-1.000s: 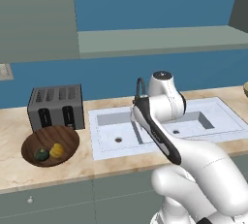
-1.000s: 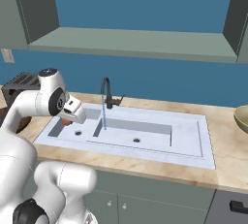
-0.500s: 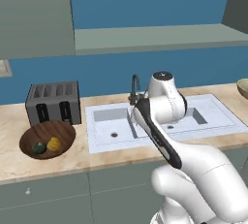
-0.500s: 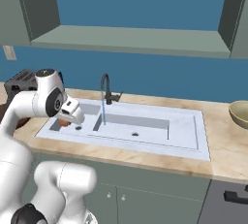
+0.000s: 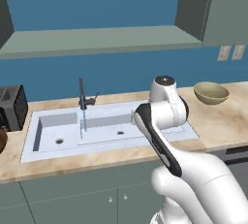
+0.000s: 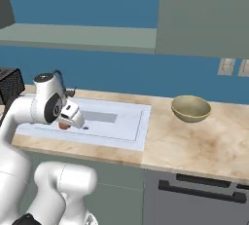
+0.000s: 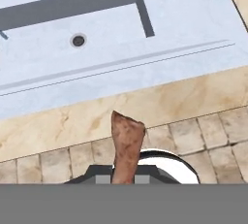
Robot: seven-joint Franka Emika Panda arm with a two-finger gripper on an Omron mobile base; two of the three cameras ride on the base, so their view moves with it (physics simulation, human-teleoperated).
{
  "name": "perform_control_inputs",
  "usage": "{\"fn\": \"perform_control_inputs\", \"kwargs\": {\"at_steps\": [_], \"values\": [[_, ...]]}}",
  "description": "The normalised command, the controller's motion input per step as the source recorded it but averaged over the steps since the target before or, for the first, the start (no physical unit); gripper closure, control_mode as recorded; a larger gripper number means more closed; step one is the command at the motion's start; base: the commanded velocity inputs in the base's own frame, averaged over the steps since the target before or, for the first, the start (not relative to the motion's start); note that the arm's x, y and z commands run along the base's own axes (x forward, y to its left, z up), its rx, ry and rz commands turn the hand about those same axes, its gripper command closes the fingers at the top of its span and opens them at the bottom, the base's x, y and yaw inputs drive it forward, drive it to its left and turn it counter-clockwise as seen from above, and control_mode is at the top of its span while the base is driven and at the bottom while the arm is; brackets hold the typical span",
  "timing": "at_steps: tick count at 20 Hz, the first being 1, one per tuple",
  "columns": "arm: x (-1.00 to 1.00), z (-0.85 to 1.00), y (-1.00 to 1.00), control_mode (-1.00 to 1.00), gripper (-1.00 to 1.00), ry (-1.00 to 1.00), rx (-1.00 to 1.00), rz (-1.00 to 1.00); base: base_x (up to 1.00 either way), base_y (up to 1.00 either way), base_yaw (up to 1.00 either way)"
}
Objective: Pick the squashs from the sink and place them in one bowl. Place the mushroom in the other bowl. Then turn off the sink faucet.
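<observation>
My gripper (image 6: 65, 124) is shut on the mushroom (image 6: 63, 126), a small reddish-brown lump, held above the front rim of the sink (image 6: 127, 132). In the hand view the mushroom (image 7: 127, 139) sticks up between the fingers, over the counter's front edge. The olive-tan bowl (image 6: 190, 108) stands on the counter to the right of the sink (image 5: 29, 146), also seen as the bowl (image 5: 210, 92) at far right. The dark faucet (image 5: 82, 95) has a thin stream of water running from it. A sliver of the dark wooden bowl (image 5: 1, 140) shows at the left edge. The squashs are out of view.
A black toaster (image 5: 11, 106) stands left of the sink. A grey shelf (image 5: 97, 39) and wall cabinets hang above the counter. Bare beige counter (image 6: 204, 146) lies in front of and right of the olive-tan bowl. An oven front (image 6: 204, 190) sits below it.
The whole picture has slid left, so the base has driven right. The olive-tan bowl has come closer into view. The gripper stays shut on the mushroom.
</observation>
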Motion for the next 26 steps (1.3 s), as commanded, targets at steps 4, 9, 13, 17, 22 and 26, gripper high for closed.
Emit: {"fn": "perform_control_inputs", "kwargs": {"at_steps": [4,9,13,17,22,26], "values": [[0.00,0.00,0.00,1.00,1.00,0.00,0.00,0.00,0.00,-1.00,0.00],[0.00,0.00,0.00,1.00,1.00,0.00,0.00,0.00,0.01,-1.00,0.00],[0.00,0.00,0.00,1.00,1.00,0.00,0.00,0.00,0.12,-1.00,0.00],[0.00,0.00,0.00,1.00,1.00,0.00,0.00,0.00,0.46,-0.82,0.05],[0.00,0.00,0.00,1.00,1.00,0.00,0.00,0.00,0.76,-0.41,0.03],[0.18,0.02,-0.16,-1.00,1.00,-0.05,0.05,0.01,0.36,-0.18,0.02]]}}
